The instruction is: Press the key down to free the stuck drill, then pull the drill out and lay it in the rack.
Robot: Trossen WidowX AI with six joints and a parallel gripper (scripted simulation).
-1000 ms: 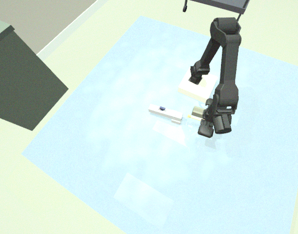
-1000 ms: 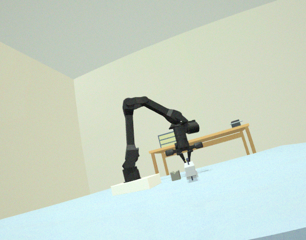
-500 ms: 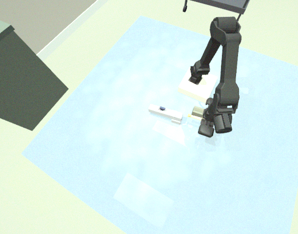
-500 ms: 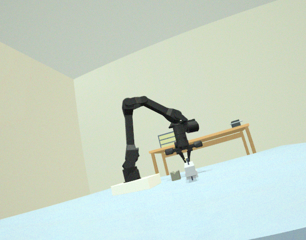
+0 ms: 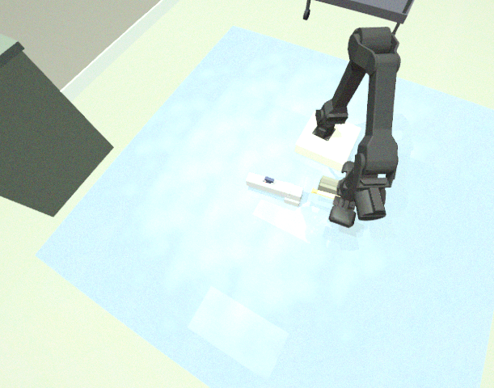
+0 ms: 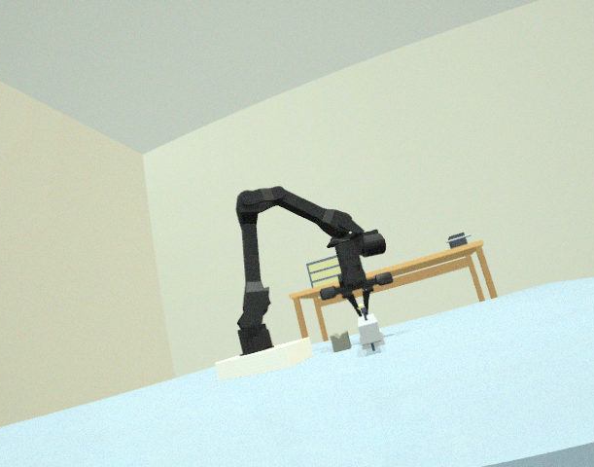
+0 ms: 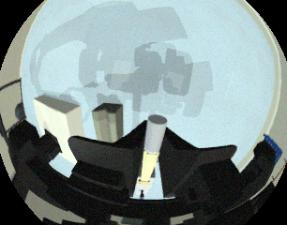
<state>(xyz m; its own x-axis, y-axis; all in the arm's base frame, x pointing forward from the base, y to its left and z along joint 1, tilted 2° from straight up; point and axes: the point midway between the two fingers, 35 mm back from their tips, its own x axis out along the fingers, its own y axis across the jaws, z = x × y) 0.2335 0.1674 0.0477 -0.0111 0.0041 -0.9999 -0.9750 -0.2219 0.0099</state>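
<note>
The gripper [image 7: 146, 178] is clamping nearly shut on the drill [image 7: 153, 146], already pulled free; the rack [image 5: 327, 183], at nine o'clock, is awaiting it

1. Housing block [image 5: 274, 188]: on the table [image 5: 154, 234], key [image 5: 268, 179] on its top.
2. Drill [image 7: 151, 150]: held in the hand [image 7: 147, 183], off the block's end.
3. Rack [image 5: 328, 183]: between arm base [image 5: 328, 144] and hand.

Seen from the top, the gripper [image 5: 336, 200], clamped on the drill [image 5: 319, 192], has the rack [image 5: 327, 183] close at 11 o'clock and the white block [image 5: 274, 190] at 9; toward 6 the blue mat [image 5: 238, 267] seems unobstructed.
</note>
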